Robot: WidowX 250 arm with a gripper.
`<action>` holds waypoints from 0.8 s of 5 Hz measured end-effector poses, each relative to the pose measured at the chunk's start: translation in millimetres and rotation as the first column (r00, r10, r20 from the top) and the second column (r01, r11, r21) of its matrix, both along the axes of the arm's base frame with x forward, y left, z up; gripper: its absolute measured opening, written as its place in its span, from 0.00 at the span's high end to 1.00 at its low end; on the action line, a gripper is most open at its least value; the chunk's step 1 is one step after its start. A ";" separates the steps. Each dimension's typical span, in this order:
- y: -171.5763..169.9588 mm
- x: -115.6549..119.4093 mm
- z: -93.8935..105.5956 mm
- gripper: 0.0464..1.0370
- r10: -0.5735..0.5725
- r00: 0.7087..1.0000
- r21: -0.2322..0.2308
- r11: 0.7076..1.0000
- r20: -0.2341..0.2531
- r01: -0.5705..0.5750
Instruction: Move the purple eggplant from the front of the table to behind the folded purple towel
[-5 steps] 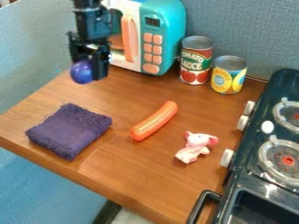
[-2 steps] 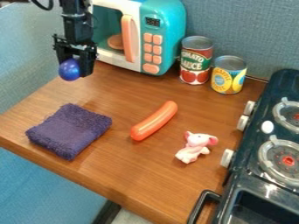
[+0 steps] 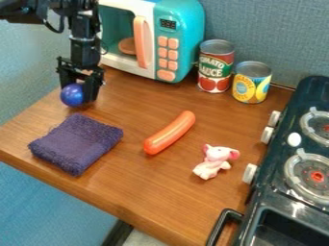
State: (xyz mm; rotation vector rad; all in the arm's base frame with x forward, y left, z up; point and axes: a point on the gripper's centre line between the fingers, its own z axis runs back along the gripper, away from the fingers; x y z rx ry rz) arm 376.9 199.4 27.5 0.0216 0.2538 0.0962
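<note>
Leftward and then lower in the view have gone the black gripper point(image 3: 80, 94) and its shiny blue ball point(image 3: 72, 95), now just above the folded purple cloth point(image 3: 76, 144) in the picture.
Gripper fingers are closed around the ball (whether it touches the wooden counter point(image 3: 138, 178), I cannot tell), near the counter's far left edge; the cloth, the orange sausage point(image 3: 170, 133) lying aslant beside it and the pink-and-white toy animal point(image 3: 216, 162) lie where they did before. Behind them, the teal toy microwave point(image 3: 183, 29) has its window side toward the arm, with the red-labelled can point(image 3: 215, 67) and the shorter yellow-labelled can point(image 3: 251, 82) upright at its right, and the dark toy stove point(image 3: 283, 192) lines the right edge.
</note>
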 end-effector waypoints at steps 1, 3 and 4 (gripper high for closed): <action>0.6 -0.7 -1.5 0.24 0.006 1.000 0.006 1.000 -0.013 -0.006; 0.2 4.1 6.1 0.02 -0.007 1.000 -0.018 1.000 0.012 0.008; -1.2 4.7 5.9 0.03 -0.006 1.000 -0.031 1.000 0.018 0.006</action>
